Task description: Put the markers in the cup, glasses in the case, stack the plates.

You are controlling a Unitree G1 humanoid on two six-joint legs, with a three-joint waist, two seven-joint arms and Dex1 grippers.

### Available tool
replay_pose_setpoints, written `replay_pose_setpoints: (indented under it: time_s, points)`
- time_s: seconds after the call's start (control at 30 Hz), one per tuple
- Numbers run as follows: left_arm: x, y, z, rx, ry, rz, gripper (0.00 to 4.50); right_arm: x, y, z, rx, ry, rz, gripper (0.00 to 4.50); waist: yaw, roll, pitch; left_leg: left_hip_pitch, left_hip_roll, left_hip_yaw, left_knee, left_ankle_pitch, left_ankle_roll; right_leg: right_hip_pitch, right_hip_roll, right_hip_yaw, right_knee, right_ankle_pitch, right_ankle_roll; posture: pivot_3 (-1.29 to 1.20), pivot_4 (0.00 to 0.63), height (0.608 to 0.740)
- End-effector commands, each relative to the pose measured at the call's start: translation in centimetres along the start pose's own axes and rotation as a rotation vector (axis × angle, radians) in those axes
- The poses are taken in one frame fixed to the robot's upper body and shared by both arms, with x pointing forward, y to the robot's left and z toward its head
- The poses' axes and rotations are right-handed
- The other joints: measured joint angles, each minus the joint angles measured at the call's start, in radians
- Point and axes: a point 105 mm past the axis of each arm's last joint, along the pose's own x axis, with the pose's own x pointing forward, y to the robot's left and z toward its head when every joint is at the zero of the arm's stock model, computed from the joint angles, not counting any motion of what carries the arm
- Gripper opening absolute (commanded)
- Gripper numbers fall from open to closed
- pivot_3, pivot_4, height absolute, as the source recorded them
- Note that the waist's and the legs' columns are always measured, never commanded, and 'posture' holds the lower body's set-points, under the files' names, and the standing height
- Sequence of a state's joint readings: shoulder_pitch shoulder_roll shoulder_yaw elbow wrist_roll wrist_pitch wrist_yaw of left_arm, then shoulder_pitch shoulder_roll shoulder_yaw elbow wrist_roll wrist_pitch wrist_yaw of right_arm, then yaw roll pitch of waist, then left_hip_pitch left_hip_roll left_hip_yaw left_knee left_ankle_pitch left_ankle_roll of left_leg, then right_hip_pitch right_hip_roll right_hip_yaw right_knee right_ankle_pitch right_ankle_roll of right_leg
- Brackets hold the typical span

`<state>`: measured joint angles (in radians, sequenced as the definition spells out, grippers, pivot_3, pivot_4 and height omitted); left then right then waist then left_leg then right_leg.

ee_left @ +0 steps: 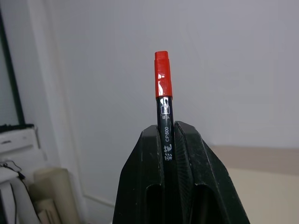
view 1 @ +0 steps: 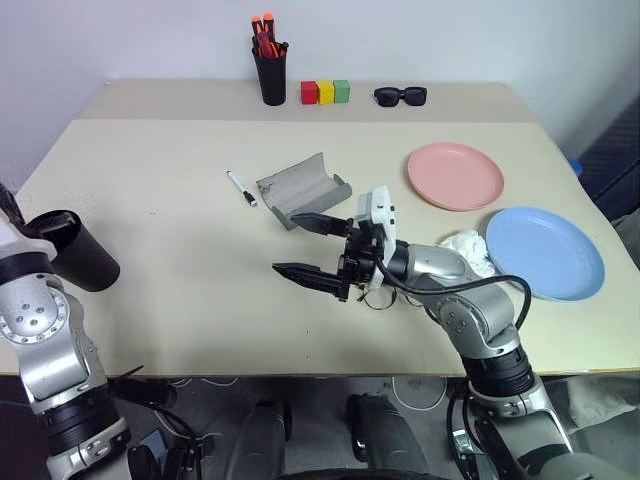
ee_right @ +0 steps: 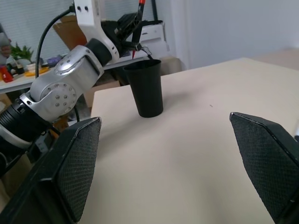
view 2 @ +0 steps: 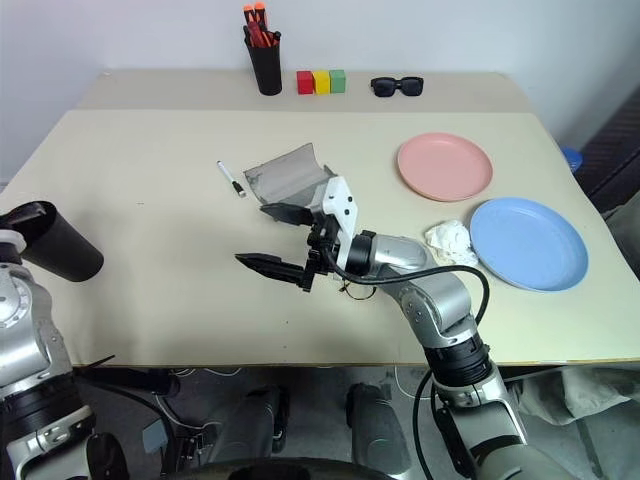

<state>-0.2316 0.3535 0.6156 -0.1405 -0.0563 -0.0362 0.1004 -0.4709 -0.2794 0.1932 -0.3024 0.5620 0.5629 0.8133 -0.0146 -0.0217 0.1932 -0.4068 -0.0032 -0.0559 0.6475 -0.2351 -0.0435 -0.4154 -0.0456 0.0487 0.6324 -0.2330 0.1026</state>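
My left gripper (ee_left: 168,128) is shut on the red-orange marker (ee_left: 163,88), whose black middle sits between the fingers. In the right wrist view that marker (ee_right: 139,18) hangs tip down just above the mouth of the black cup (ee_right: 146,88), which stands upright near the table's left edge (view 1: 72,250). The white marker (view 1: 241,188) lies beside the open grey case (view 1: 305,188). My right gripper (view 1: 283,241) is open and empty, pointing left over the table's middle. The thin wire glasses (view 1: 375,297) lie partly hidden under its wrist. The pink plate (view 1: 455,175) and the blue plate (view 1: 545,252) lie side by side on the right.
A black pen holder (view 1: 271,70) with orange-capped pens stands at the back, next to red, yellow and green blocks (view 1: 325,92) and black sunglasses (view 1: 400,96). A crumpled white tissue (view 1: 465,250) lies by the blue plate.
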Motion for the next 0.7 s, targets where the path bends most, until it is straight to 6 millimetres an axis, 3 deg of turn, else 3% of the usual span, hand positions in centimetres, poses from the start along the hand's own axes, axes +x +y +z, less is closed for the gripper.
replay_pose_setpoints:
  time_s: [0.03,0.3,0.4,0.53,0.7]
  points:
    - [0.0,-0.1,0.6,0.003,-0.046,-0.008,0.06,0.0,0.7,1.2,-0.044,-0.035,0.008,4.5,0.0,0.0,0.0,0.0,0.0,0.0,0.0,0.0,0.0,0.0,0.0,0.0,0.0,0.0,0.0,0.0,0.15,0.74]
    - [-0.5,-0.1,-0.1,-0.002,-0.028,0.012,0.06,-0.3,0.7,1.0,-0.04,-0.03,-0.001,4.5,0.001,0.0,0.0,0.0,0.0,0.0,0.0,0.0,0.0,0.0,0.0,0.0,0.0,0.0,0.0,0.0,0.15,0.74]
    - [-0.7,-0.1,-0.1,0.006,-0.025,0.02,1.27,-0.2,0.7,1.0,-0.041,-0.029,0.002,4.5,0.0,0.0,0.0,0.0,0.0,0.0,0.0,0.0,0.0,0.0,0.0,0.0,0.0,0.0,0.0,0.0,0.15,0.74]
    - [-0.9,-0.3,-0.1,0.007,-0.023,0.019,3.21,-0.1,0.7,1.0,-0.044,-0.028,0.007,4.5,0.0,0.0,0.0,0.0,0.0,0.0,0.0,0.0,0.0,0.0,0.0,0.0,0.0,0.0,0.0,0.0,0.15,0.74]
    - [-0.9,-0.7,0.3,-0.022,-0.028,0.015,3.21,0.0,0.7,1.0,-0.044,-0.026,0.01,4.5,0.0,0.0,0.0,0.0,0.0,0.0,0.0,0.0,0.0,0.0,0.0,0.0,0.0,0.0,0.0,0.0,0.15,0.74]
